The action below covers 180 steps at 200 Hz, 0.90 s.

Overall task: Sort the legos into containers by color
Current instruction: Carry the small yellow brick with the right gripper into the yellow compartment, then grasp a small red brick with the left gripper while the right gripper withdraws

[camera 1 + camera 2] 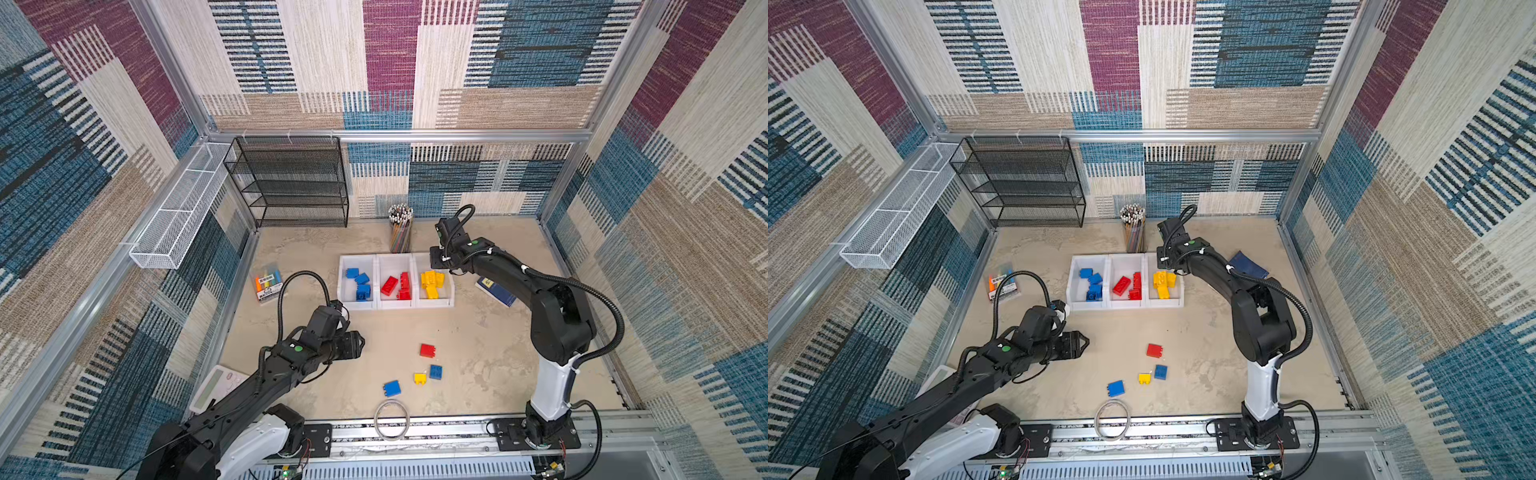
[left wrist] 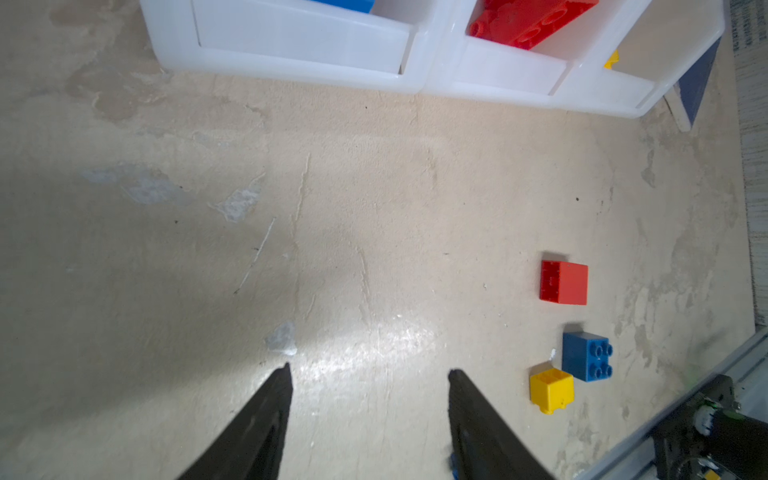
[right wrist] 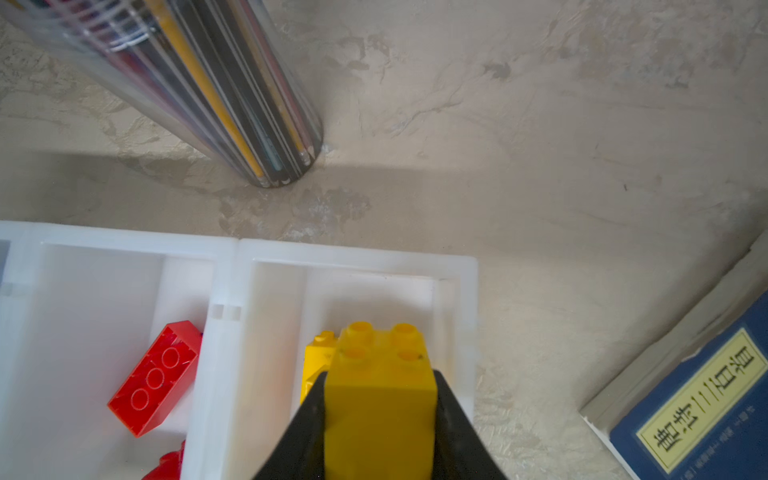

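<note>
Three white containers stand in a row: the left one holds blue legos, the middle one red legos, the right one yellow legos. Loose on the table lie a red lego, a dark blue one, a small yellow one and another blue one. My left gripper is open and empty over bare table, left of the loose legos. My right gripper is shut on a yellow lego, hanging over the right container's far end.
A clear cup of pencils stands just behind the containers. A blue book lies right of them and a highlighter pack to their left. At the back left are a black mesh rack and a white wire basket. A cable ring lies at the front edge.
</note>
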Tool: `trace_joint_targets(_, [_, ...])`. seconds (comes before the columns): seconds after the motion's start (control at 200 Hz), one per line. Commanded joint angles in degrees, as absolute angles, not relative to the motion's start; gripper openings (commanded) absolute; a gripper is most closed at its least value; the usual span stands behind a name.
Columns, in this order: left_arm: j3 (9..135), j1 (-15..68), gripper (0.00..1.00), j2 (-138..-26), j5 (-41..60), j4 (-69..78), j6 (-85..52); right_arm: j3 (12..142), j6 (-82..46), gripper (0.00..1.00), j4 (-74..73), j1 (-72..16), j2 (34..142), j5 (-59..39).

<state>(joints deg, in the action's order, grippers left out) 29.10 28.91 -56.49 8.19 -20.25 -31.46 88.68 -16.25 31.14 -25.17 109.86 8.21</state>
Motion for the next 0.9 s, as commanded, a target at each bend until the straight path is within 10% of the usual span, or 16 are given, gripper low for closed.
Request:
trace_joint_targets(0.0, [28.7,28.9,0.63,-56.3,9.7,-19.3,-32.7,90.1,-15.8,0.45,29.9,-24.9,110.6,6.7])
trace_joint_targets(0.195, [29.1,29.3,0.63,-56.6,11.0,-19.3,-32.2,91.2,-16.3,0.74,30.8,-24.9,109.6,7.7])
trace_joint_targets(0.897, [39.8,42.5,0.63,-72.4,8.7,-17.2,-29.2,59.6,-24.3,0.79,28.8,-21.2,78.6,10.1])
